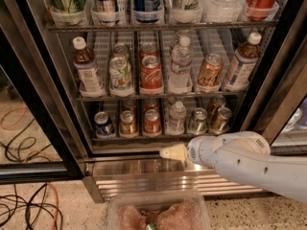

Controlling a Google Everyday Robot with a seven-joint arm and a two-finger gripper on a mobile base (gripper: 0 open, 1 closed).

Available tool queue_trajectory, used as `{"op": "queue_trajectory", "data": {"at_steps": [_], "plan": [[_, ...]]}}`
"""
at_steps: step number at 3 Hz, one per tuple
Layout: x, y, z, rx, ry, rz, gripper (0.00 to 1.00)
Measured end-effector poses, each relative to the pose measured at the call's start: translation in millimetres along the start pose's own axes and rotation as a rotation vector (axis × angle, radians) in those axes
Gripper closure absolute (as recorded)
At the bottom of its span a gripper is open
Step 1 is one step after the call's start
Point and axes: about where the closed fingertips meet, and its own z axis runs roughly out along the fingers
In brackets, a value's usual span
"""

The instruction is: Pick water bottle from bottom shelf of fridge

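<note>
The water bottle (177, 118), clear and ribbed with a white cap, stands on the bottom shelf (111, 138) of the open fridge (38, 95), between a red can (152, 121) and a silver can (197, 120). My gripper (173, 152) is the pale tip of the white arm (240, 159). It sits just below and in front of the bottom shelf's front edge, slightly below the water bottle and apart from it. The gripper holds nothing that I can see.
A second clear water bottle (181, 63) stands on the middle rack among cans and brown tea bottles (86, 66). The ribbed steel base (139, 174) lies under the shelf. A clear tray (158, 213) is at the bottom. Cables (24, 205) lie on the floor at left.
</note>
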Motion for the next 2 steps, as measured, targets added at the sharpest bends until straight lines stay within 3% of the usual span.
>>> {"op": "queue_trajectory", "data": {"at_steps": [2], "plan": [[-23.9, 6.8, 22.8, -0.052, -0.092, 0.037, 0.00]]}}
